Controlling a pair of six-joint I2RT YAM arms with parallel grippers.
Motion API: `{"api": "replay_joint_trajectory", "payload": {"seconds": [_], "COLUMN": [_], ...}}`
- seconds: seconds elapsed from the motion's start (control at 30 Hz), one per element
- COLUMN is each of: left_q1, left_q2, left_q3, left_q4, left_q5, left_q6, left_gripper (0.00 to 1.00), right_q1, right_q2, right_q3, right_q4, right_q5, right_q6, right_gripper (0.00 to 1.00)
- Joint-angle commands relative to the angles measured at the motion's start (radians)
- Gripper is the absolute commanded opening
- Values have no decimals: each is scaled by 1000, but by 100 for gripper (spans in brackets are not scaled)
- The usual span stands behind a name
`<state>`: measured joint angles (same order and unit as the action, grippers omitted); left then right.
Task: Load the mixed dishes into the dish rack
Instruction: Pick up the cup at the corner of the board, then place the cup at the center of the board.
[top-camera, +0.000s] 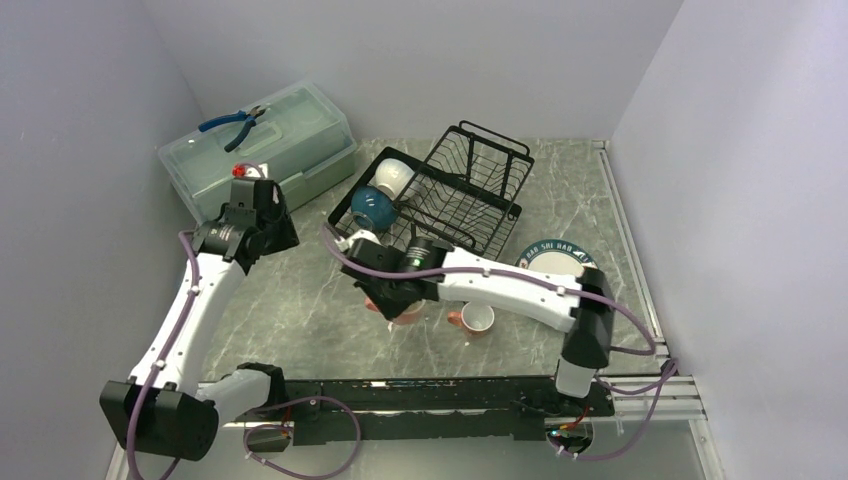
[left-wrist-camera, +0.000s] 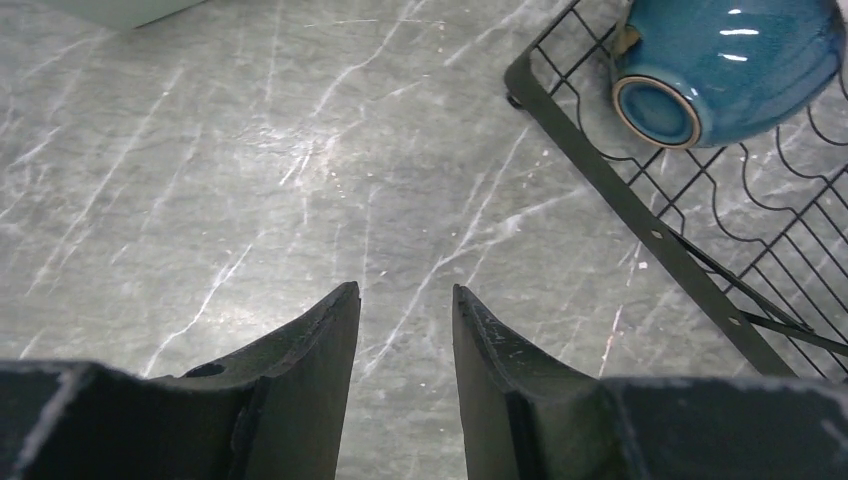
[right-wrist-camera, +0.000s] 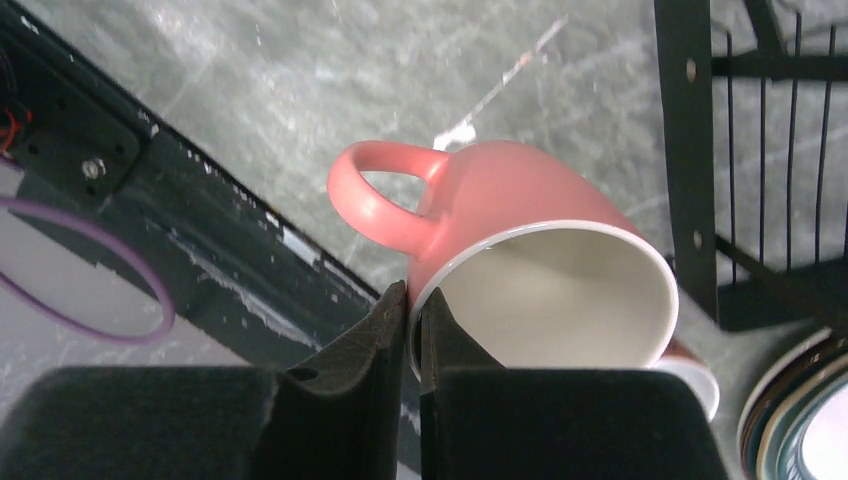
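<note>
My right gripper (right-wrist-camera: 414, 300) is shut on the rim of a pink mug (right-wrist-camera: 520, 230), one finger inside and one outside; the mug hangs tilted above the table, just in front of the black wire dish rack (top-camera: 470, 190). In the top view this mug (top-camera: 405, 312) is mostly hidden under the gripper (top-camera: 398, 290). A second pink mug (top-camera: 477, 320) stands upright on the table. A teal bowl (top-camera: 372, 207) and a white bowl (top-camera: 393, 176) sit in the rack's left end. A stack of plates (top-camera: 556, 258) lies right of the rack. My left gripper (left-wrist-camera: 405, 300) is open and empty over bare table, left of the rack.
A translucent pale green lidded box (top-camera: 260, 145) with blue pliers (top-camera: 236, 121) on top stands at the back left. Walls close in on the left, back and right. The black base rail (top-camera: 420, 395) runs along the near edge.
</note>
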<state>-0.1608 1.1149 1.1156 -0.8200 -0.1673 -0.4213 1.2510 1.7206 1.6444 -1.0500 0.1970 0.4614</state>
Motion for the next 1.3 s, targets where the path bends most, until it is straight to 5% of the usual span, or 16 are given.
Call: {"api": "replay_joint_trajectory", "payload": {"seconds": [0.0, 0.37, 1.27], "left_q1": [-2, -2, -3], "left_q2": [-67, -183, -208], "left_q3": [-34, -75, -87], "left_q4": [-6, -63, -67], "left_q5": [-103, -208, -263], "left_q6": [-18, -20, -44], "left_gripper": [44, 45, 47], "right_q1": [-28, -89, -148], "right_q2": [98, 331, 526], "right_q3": [167, 397, 535], "right_q4": [60, 86, 127], "right_q5": [-20, -61, -48], "right_q6": [-107, -135, -129], "right_gripper": [0, 0, 0]}}
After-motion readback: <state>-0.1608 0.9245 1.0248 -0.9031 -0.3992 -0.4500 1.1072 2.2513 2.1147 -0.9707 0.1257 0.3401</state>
